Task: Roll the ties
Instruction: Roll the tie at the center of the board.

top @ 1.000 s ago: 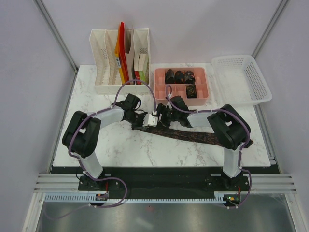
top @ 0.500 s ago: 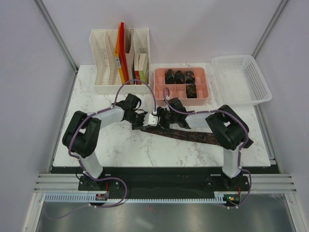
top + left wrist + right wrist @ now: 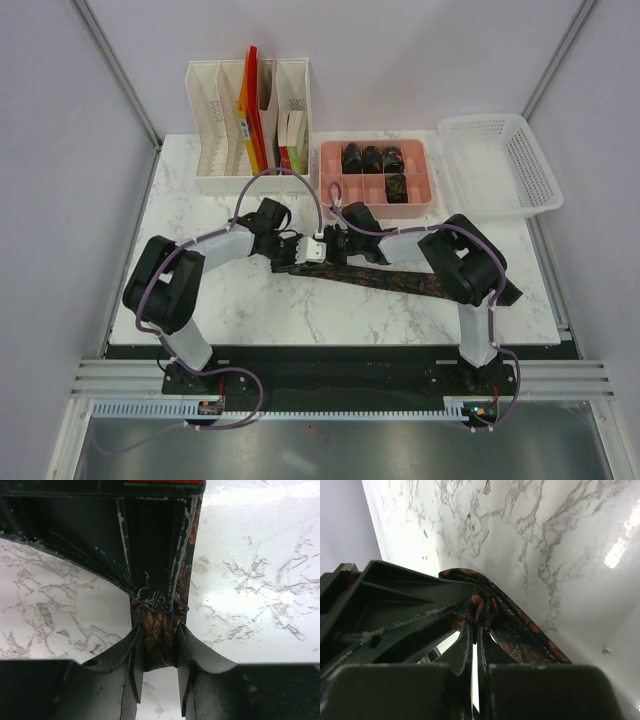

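Your worktop [image 3: 250,300] is white marble. At its 11 o'clock edge stands a white file organizer [image 3: 215,130] with orange and red folders in it. At 2 o'clock a white mesh basket [image 3: 500,170] sits partly over the edge. At 12 o'clock is a pink tray [image 3: 333,185] holding four rolled ties [image 3: 372,158]: three in its far row, one in the near row at the right.

The long tie [image 3: 410,282] lies flat across the middle of the worktop. It runs from the centre toward 4 o'clock, where its far end passes under the right arm.

Both of your grippers meet at the tie's centre end. Your left gripper [image 3: 159,645] comes in from 9 o'clock and clamps that end, a finger pressed to each side of the patterned fabric. Your right gripper [image 3: 474,630] comes in from 3 o'clock with its fingers drawn together. Their tips are against the curled-over fold of the tie. You cannot tell from these views whether any fabric is caught between them.
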`<state>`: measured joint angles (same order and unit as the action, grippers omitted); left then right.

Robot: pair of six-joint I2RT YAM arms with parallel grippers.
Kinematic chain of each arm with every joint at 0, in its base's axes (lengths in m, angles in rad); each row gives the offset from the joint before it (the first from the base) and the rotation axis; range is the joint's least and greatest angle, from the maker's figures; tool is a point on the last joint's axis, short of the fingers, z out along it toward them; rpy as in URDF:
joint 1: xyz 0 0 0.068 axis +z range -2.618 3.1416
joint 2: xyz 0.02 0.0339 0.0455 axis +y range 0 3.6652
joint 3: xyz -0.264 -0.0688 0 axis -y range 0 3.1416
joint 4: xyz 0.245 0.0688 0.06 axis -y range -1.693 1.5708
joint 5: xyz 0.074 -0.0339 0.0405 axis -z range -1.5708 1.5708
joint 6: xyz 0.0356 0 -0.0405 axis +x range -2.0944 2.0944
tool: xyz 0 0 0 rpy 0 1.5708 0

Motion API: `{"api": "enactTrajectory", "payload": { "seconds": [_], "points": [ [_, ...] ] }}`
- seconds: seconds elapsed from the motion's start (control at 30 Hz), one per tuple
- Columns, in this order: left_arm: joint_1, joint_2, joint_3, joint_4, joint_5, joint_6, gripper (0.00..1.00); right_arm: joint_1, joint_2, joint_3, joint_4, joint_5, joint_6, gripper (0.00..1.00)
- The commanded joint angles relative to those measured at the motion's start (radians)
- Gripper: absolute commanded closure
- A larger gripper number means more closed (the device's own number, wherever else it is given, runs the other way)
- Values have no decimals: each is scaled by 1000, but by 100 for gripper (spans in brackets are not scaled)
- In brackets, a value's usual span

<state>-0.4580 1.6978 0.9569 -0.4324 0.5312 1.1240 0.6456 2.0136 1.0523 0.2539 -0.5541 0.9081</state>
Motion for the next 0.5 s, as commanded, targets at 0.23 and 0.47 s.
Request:
{"api": "enactTrajectory", "payload": {
  "seconds": [0.23,0.47],
  "points": [
    [33,-136,-64,-71,23,-102,31,-31,31,-18,-99,-24,-135,100],
    [45,-116,-56,15,59,-73,24,-37,56,-12,-116,-27,-132,100]
  ]
}}
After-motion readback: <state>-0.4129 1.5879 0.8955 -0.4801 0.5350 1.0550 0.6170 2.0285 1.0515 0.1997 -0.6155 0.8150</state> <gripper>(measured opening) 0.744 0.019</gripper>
